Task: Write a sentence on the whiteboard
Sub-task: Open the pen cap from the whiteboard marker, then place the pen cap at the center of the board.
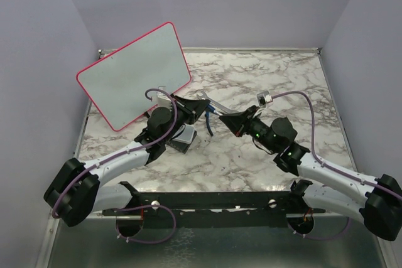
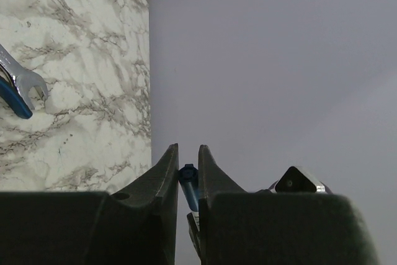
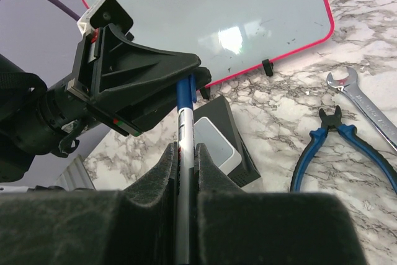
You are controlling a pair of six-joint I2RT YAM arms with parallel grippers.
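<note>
Right wrist view has the right claw (image 3: 184, 150) nearest, its jaws pinched tight on the white barrel of a marker (image 3: 182, 130) that runs straight out ahead of it. Just beyond its fingertips the left claw (image 3: 191, 79) comes in from the left and clamps the marker's blue end. The left wrist view shows the same grip, the blue tip squeezed between closed fingers (image 2: 167, 166). Two grips on one pen, one at each end, read to me as an uncapping pull: one claw anchors the barrel so the other can draw the cap off. Just right of the right claw's tips, under the left claw, a dark eraser block (image 3: 218, 147) lies on the desk (image 3: 279, 110). Further right lie blue-handled pliers (image 3: 308, 153) and a wrench (image 3: 366, 103), both apart from the pen. Farthest ahead, behind the left claw, the whiteboard (image 3: 205, 10) stands propped on its feet. Its face is bare and no sentence shows on it, so I judge the writing not yet begun.
</note>
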